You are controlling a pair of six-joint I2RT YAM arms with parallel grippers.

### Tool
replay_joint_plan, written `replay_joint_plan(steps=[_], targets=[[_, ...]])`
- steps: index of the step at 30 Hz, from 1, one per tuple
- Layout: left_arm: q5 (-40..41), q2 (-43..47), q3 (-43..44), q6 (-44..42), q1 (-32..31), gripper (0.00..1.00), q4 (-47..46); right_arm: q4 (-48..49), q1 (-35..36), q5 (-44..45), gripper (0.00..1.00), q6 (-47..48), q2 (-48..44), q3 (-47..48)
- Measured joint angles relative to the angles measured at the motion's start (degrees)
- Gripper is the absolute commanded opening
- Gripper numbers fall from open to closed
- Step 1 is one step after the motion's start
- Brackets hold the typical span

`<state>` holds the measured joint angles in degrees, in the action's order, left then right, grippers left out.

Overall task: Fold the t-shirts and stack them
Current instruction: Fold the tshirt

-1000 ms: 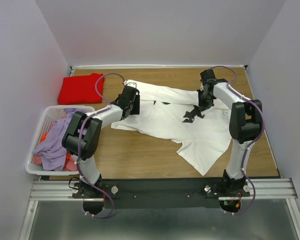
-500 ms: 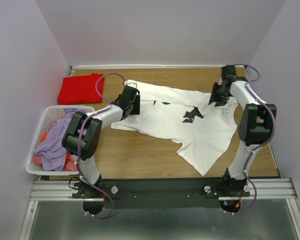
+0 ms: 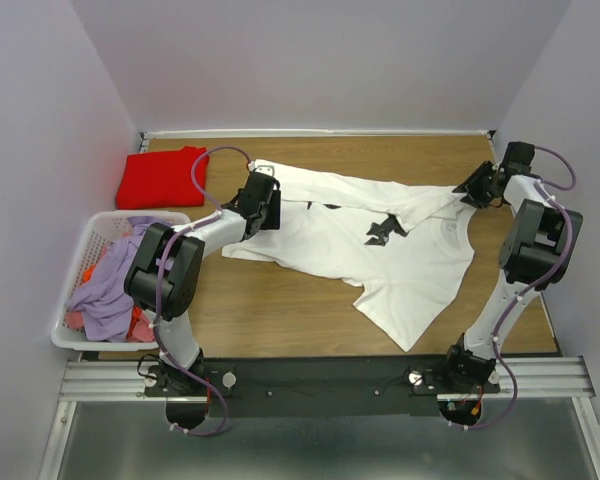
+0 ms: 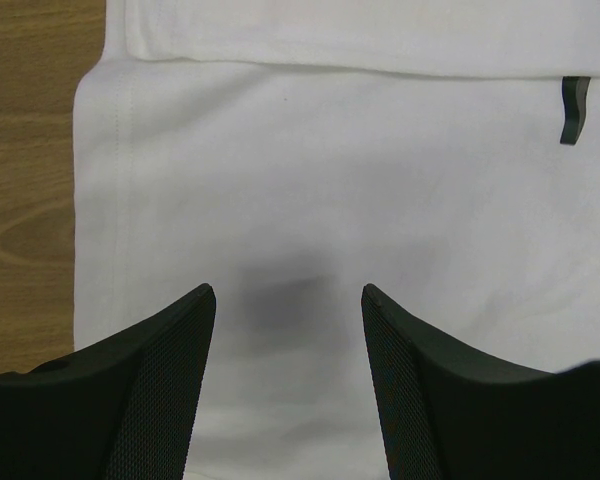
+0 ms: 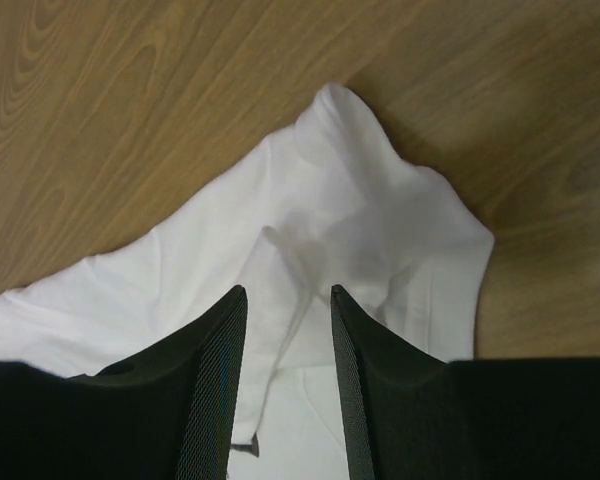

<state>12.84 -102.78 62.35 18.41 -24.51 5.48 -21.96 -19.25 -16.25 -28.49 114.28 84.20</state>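
Presently flattening the white t-shirt [image 3: 380,250], left gripper [image 4: 288,295] and right gripper [image 5: 288,292] both open, I should next pinch its sleeve [image 5: 380,210].

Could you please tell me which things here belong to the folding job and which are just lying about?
Job: white t-shirt, spread on the table; red t-shirt, at its far left corner.
Lying about: white laundry basket; lilac garment heaped in it.

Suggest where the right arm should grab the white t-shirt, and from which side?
Probably the rumpled sleeve of the white t-shirt at its far-right end: its raised folds give cloth to pinch. Come straight down, fingers straddling a fold.
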Motion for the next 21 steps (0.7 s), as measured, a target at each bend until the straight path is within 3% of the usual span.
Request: replay_joint_plan(steps=[6, 13, 18, 21], targets=[[0.0, 0.0, 0.0, 0.0, 0.0, 0.68, 0.0, 3.0, 0.0, -4.0, 0.41, -1.1, 6.6, 2.0], [0.0, 0.0, 0.0, 0.0, 0.0, 0.68, 0.0, 3.8, -0.1, -6.8, 0.32, -1.1, 7.3, 2.0], [0.0, 0.0, 0.0, 0.0, 0.0, 0.68, 0.0, 4.3, -0.1, -8.1, 0.23, -1.0, 7.3, 2.0], [0.0, 0.0, 0.0, 0.0, 0.0, 0.68, 0.0, 4.3, -0.1, -8.6, 0.13, -1.0, 7.3, 1.9]])
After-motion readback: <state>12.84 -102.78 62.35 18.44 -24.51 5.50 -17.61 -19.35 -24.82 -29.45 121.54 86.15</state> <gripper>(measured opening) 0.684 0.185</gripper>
